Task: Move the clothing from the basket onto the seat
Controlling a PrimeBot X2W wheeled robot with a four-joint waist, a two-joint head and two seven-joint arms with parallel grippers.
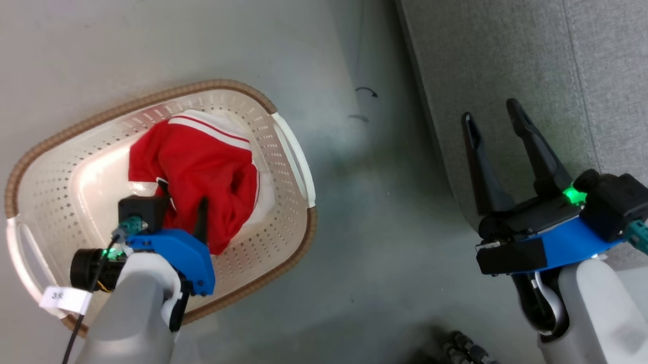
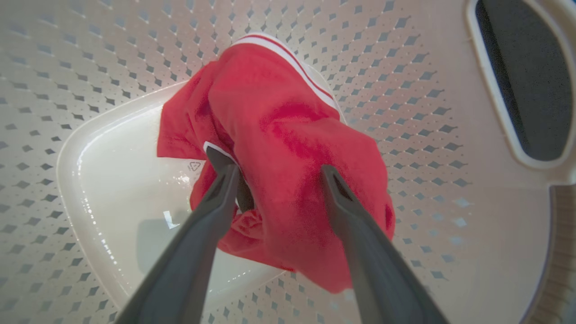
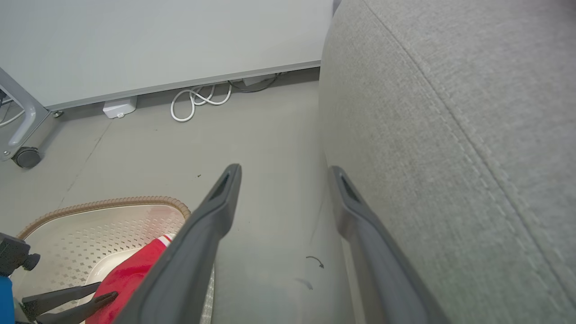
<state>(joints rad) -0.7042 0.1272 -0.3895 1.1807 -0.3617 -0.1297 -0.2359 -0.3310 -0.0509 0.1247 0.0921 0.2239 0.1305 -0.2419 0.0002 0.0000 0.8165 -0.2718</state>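
In the basket (image 1: 52, 185), left gripper (image 2: 271, 163) straddles the red garment (image 2: 270, 103), jaws apparently unclenched; right gripper (image 1: 490, 111) gapes beside the couch (image 1: 516, 39).

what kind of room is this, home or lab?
Probably a lab staged as a living room: grey couch and laundry basket on bare floor, plus loose white cables and a castered frame by the wall.

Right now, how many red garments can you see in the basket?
1 distinct red bundle, on the floor of the basket toward the handle nearer the couch, between the open fingers of the left end effector. White fabric shows beneath; a second garment may be hidden.
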